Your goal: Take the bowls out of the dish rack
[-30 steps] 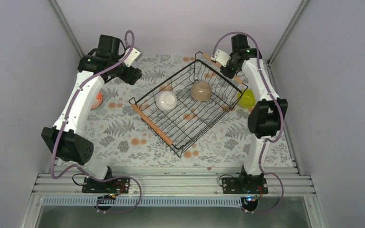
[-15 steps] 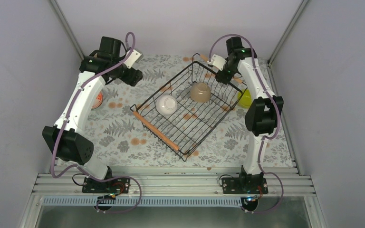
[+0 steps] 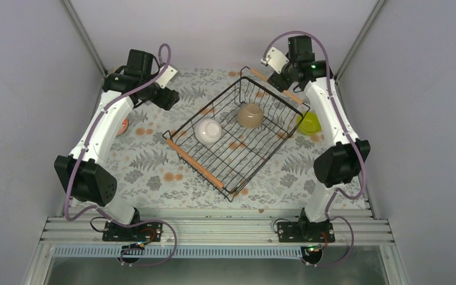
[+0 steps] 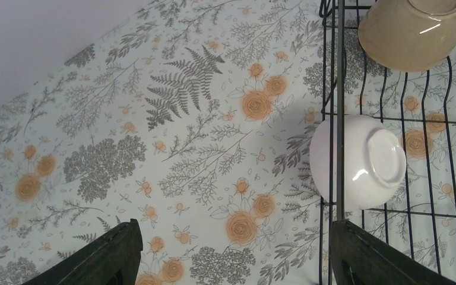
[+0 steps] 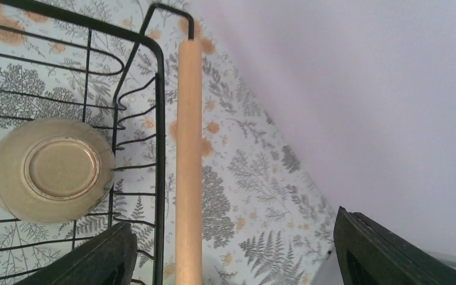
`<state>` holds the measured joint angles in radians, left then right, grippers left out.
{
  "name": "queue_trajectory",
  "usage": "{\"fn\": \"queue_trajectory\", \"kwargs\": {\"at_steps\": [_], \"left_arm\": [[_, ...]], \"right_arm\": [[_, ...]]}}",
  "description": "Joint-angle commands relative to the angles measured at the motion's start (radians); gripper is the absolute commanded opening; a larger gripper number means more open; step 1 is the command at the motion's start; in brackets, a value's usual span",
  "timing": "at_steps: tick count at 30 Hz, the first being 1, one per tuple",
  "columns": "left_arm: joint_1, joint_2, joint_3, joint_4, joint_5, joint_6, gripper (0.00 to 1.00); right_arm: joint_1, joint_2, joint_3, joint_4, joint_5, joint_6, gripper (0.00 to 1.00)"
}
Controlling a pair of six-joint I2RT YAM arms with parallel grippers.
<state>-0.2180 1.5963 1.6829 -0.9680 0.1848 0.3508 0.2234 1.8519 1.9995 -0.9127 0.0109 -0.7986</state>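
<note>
Since a moment ago the right arm point(image 3: 328, 113) has risen almost straight up. Its right gripper point(image 5: 233, 222) hangs spread wide and empty over the light wooden rod handle point(image 5: 188, 160) of the black wire dish rack point(image 3: 255, 160). An upside-down tan-beige round bowl point(image 5: 50, 169) sits inside, just beside that handle. An upside-down white round bowl point(image 4: 359, 160) lies nearer the left gripper point(image 4: 234, 224), also spread and empty. Wire walls likely force a reach from above the floral tablecloth point(image 4: 154, 148).
</note>
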Motion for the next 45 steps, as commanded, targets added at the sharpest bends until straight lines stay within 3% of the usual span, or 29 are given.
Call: {"fn": "queue_trajectory", "kwargs": {"at_steps": [1,5,10,29,37,45], "left_arm": [[0.001,-0.035,-0.011,0.033,0.006,-0.019,0.79],[0.001,-0.033,-0.021,0.049,0.0,-0.032,0.79],[-0.001,-0.034,-0.043,0.067,0.004,-0.043,0.79],[-0.001,-0.035,-0.114,0.104,0.012,-0.024,0.79],[-0.001,-0.025,-0.126,0.098,0.029,-0.023,0.79],[-0.01,0.015,0.013,-0.036,0.029,-0.009,0.79]], "right_arm": [[0.085,-0.063,-0.109,0.049,0.072,-0.019,0.81],[0.195,-0.104,-0.256,0.085,0.124,-0.037,0.81],[0.265,-0.068,-0.315,0.092,0.155,-0.022,0.79],[0.323,0.225,-0.331,0.175,0.299,0.085,0.79],[0.339,0.239,-0.355,0.196,0.346,0.142,0.8],[0.347,0.196,-0.418,0.288,0.409,0.145,0.82]]}}
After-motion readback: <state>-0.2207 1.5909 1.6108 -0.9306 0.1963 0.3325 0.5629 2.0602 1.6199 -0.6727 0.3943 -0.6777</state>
